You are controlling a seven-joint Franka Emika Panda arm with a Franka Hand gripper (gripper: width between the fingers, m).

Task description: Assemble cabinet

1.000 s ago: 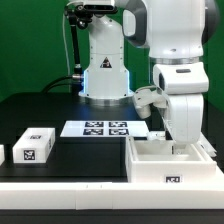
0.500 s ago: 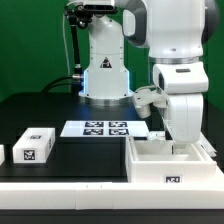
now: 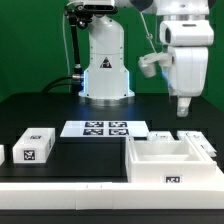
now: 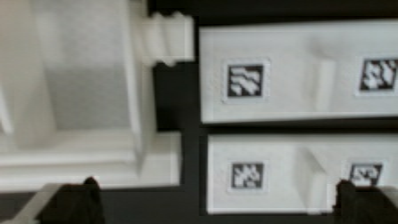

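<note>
The fingers (image 3: 184, 106) hang spread apart and empty, high over the big white box (image 3: 168, 160). The box sits at the front edge of the black surface (image 3: 90, 150), on the exterior view's right, and open air separates the fingers from its rim. In the wrist view the two fingertips (image 4: 71, 198) stand wide. Below them, two flat tagged panels (image 4: 294, 80) lie side by side just beside the box's stepped wall, parted by a thin dark gap. A smaller tagged white piece (image 3: 33, 145) rests well apart toward the exterior view's left, with bare surface between it and the box. The marker board (image 3: 105, 128) lies behind.
</note>
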